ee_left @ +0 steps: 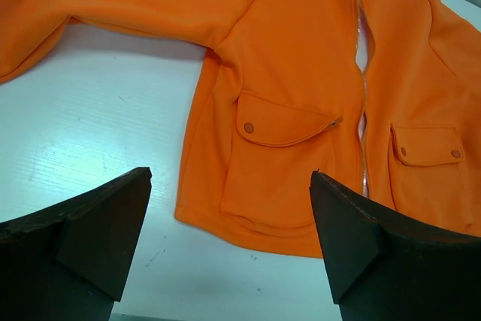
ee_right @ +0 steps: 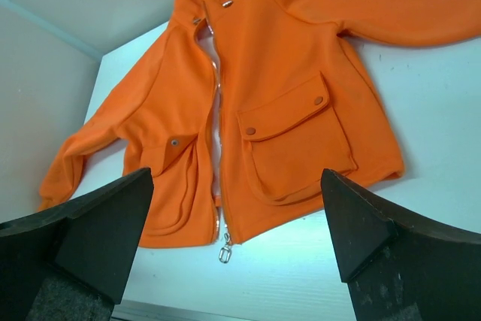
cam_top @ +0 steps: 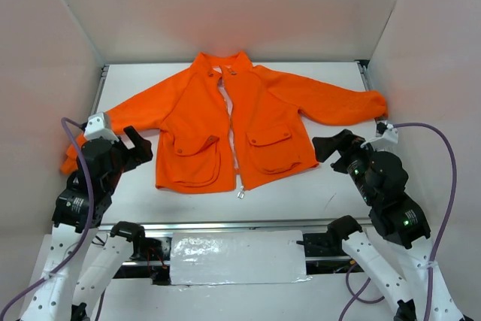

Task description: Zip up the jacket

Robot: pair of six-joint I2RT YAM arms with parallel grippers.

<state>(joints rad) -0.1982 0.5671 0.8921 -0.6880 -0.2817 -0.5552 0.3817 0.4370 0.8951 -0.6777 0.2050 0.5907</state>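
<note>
Top external view, nearest first: a pale wrapped panel point(cam_top: 237, 257) lies between the two arm bases at the table's near edge. Just beyond it, the left gripper point(cam_top: 137, 146) and the right gripper point(cam_top: 328, 146) hang over the white table point(cam_top: 338, 186), one on either side of the jacket point(cam_top: 263, 110), touching nothing. Both wrist views show the fingers spread wide with nothing between them: the left gripper point(ee_left: 230, 174) faces the hem and one flap pocket point(ee_left: 282, 155), and the right gripper point(ee_right: 237, 174) faces the hem on the other side.

The jacket point(ee_right: 285, 58) lies flat, front up, hem toward the arms and collar toward the back wall point(cam_top: 240, 5). The metal zipper pull point(cam_top: 241, 194) sits at the very bottom of the hem, resting on the table point(ee_right: 224, 249). Above it the two front panels part, a narrow white gap running up to the collar point(cam_top: 222, 62). Two flap pockets with snap buttons sit low on the front, one on each panel. The sleeves spread outward: the left cuff point(cam_top: 71, 159) is beside the left arm, and the right cuff point(cam_top: 376, 103) lies near the side wall.
</note>
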